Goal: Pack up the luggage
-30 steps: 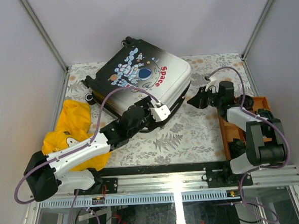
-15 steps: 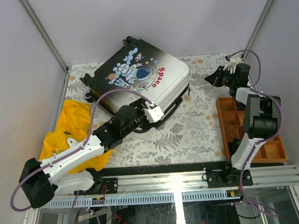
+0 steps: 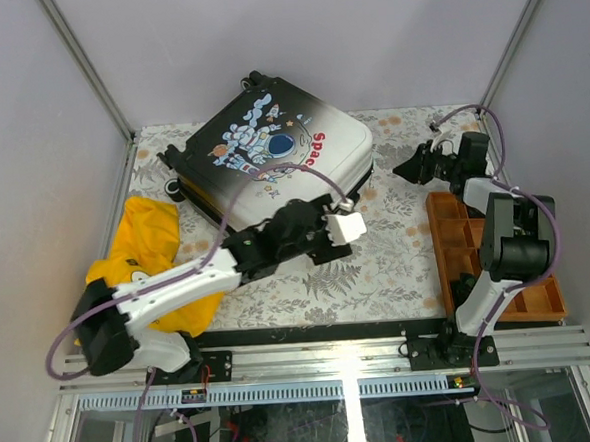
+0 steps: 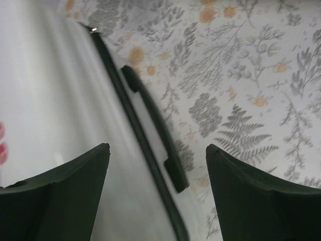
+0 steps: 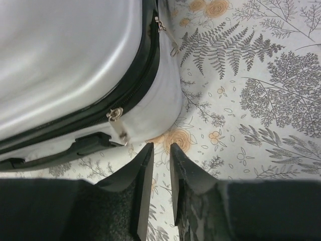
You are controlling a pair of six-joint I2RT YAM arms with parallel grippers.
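The luggage (image 3: 271, 152) lies flat and zipped shut at the back of the table, astronaut print up. My left gripper (image 3: 353, 217) hovers over its near right edge. In the left wrist view the gripper (image 4: 156, 146) is open wide and empty, above the white shell (image 4: 50, 100), the black zipper line and a black side handle (image 4: 153, 130). My right gripper (image 3: 404, 166) sits to the right of the case. In the right wrist view it (image 5: 161, 145) is nearly closed and holds nothing, just right of a metal zipper pull (image 5: 118, 122) on the case's corner (image 5: 65, 50).
A yellow garment (image 3: 142, 255) lies crumpled at the left, partly under my left arm. An orange compartment tray (image 3: 477, 245) sits along the right edge. Floral tablecloth (image 3: 397, 255) lies between them. Grey walls enclose the back and both sides.
My left gripper has moved right along the case's near edge. My right gripper drew back from the case to the far right, then edged slightly left. The case shifted a little.
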